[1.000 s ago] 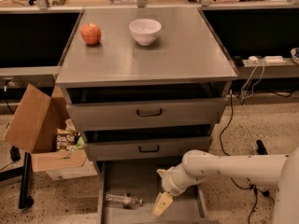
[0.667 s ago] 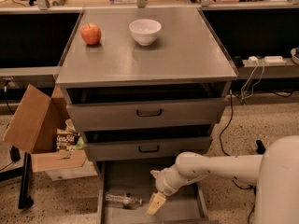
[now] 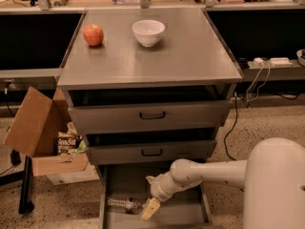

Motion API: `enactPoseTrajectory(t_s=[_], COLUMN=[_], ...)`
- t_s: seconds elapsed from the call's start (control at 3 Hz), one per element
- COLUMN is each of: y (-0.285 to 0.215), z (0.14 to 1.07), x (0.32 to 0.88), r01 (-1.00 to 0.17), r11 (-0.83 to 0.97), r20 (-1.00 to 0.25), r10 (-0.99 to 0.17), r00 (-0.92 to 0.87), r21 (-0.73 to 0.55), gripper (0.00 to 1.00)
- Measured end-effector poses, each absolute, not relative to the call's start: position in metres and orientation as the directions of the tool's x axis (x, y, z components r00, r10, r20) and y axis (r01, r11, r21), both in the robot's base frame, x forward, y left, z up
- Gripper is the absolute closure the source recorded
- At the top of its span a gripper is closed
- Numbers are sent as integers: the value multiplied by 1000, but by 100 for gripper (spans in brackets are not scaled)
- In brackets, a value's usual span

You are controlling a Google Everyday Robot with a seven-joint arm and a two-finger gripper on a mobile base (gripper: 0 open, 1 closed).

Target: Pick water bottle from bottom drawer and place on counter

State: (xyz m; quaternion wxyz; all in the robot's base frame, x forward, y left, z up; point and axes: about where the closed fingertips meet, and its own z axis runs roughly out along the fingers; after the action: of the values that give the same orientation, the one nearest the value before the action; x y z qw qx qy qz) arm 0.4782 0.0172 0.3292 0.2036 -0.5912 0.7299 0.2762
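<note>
The water bottle (image 3: 123, 204) lies on its side on the floor of the open bottom drawer (image 3: 183, 214), at the left. My gripper (image 3: 149, 209) hangs over the drawer floor just right of the bottle, its pale fingertips pointing down and left, close to the bottle's right end. The counter (image 3: 190, 56) is the grey metal top of the cabinet above.
A red apple (image 3: 93, 35) and a white bowl (image 3: 148, 32) stand on the counter at the back. Two grey drawers (image 3: 152, 114) with black handles stick out above the bottom drawer. An open cardboard box (image 3: 43, 132) stands on the floor to the left.
My arm has swung left over the bottom drawer, bringing the gripper from mid-drawer to just beside the bottle. The bottle has not moved.
</note>
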Motion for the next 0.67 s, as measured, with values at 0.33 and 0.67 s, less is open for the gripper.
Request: enactPoseTrajectory(t_s=[0.33,0.67], y=[35,73], z=[305,282], x=[486,497], r01=[-974,-972], r11=[161,184], r20=[-633,-639], r10=[-740,-733], r00=[-227,-233], r21=[161,144], gripper=[0,0])
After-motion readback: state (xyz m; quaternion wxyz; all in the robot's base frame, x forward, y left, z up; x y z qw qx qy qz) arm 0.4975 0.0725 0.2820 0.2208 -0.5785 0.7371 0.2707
